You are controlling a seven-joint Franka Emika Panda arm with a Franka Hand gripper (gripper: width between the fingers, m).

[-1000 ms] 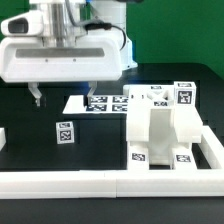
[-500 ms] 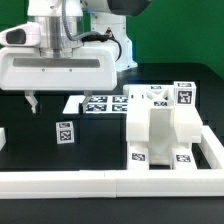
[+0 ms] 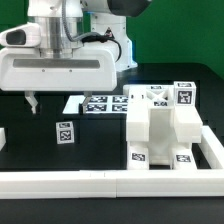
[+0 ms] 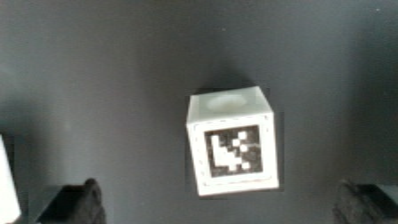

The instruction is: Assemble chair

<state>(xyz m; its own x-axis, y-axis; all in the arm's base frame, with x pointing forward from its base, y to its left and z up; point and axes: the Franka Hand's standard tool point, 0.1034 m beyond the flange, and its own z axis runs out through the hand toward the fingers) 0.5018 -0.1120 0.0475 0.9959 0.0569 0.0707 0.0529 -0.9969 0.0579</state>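
1. Locate the claw [image 3: 62, 99] in the exterior view. It hangs below the large white wrist housing [image 3: 58, 68], above the dark surface [image 3: 30, 135]. You see one dark fingertip [image 3: 31, 101] at the exterior view's left; the other is further right, near the marker board.
2. Confirm the claw state in the wrist view. The two dark fingertips [image 4: 75, 201] stand far apart at the frame edge, released, with nothing between them.
3. Find the small tagged block [image 4: 233, 140], a loose chair part. In the wrist view it lies on the surface between the spread fingertips but apart from both. In the exterior view it stands alone near the front, left of centre, below the claw.
4. Read its marking. It carries black-and-white square tags; no letters or numbers are legible.
5. Find the rest of the chair [image 3: 160, 128]. The blocky white panels are grouped at the exterior view's right, tight against the white border rail [image 3: 100, 181] that runs along the front and up the right side.
6. Note the tags on the group: several black-and-white squares on the top and front faces. No brand or written text can be read.
7. Identify the marker board [image 3: 98, 103]. It lies flat behind the group, partly under the wrist housing, showing its tags.
8. Note one more white piece [image 3: 3, 137] cut off at the exterior view's left edge; its kind cannot be told.
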